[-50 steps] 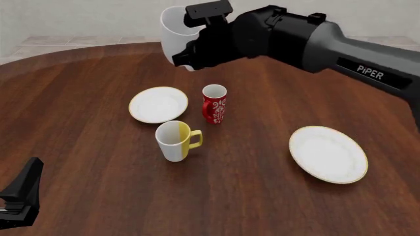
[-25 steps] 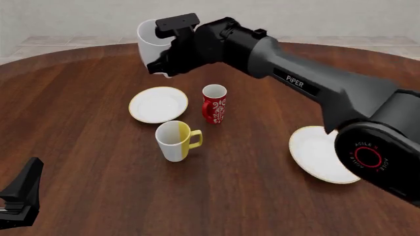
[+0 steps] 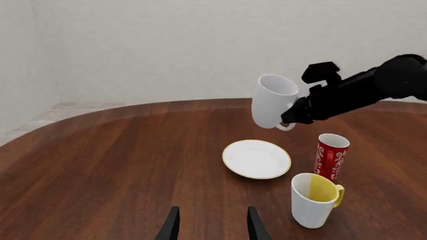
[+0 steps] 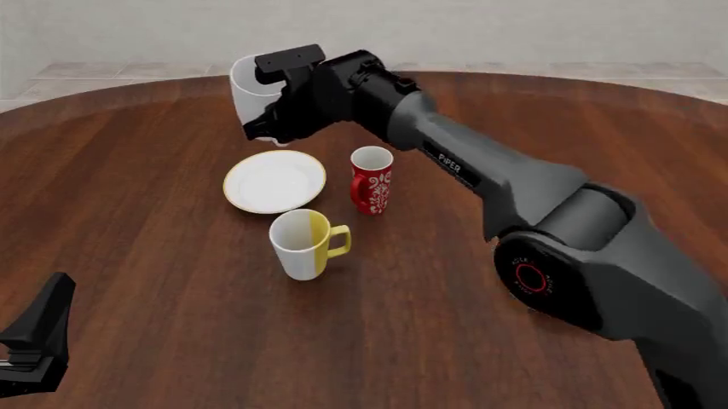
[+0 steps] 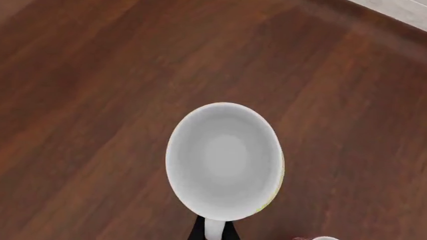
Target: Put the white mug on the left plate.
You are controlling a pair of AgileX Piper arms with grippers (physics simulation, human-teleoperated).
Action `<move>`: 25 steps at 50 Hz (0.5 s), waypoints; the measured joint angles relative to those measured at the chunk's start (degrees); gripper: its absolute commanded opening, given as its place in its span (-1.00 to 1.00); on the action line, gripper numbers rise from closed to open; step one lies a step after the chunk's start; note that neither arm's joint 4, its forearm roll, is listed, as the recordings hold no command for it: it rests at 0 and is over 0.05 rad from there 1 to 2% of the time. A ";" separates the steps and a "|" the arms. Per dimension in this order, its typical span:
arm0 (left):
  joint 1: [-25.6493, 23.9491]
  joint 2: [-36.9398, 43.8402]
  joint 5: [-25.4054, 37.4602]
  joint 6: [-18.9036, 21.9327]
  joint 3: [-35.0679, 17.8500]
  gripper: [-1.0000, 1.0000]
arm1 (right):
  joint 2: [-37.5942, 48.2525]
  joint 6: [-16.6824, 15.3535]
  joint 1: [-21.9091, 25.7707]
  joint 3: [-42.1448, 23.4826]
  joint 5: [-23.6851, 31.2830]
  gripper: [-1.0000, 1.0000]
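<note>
Pinching the white mug [image 4: 252, 98] by its handle with the right hand [image 4: 276, 119], tilted above the left plate [image 4: 274, 181]; risks tipping, or missing the plate.

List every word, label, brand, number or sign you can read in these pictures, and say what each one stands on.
"PiPER": white letters on the forearm link of the right arm, front view.
Red ring badge on the right arm's elbow joint: it bears lettering, too small to read.
Red patterned mug: white ornament only, no words.
White mug, yellow-and-white mug, left plate: no text.
</note>
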 measured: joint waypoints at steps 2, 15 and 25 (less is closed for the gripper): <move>0.00 0.00 0.00 0.00 0.00 1.00 | 1.10 0.07 -0.03 -1.55 0.69 -1.00; 0.00 0.00 0.00 0.00 0.00 1.00 | 6.72 1.37 -0.16 -8.39 3.20 -1.00; 0.00 0.00 0.00 0.00 0.00 1.00 | 7.90 2.26 0.11 -7.51 2.37 -1.00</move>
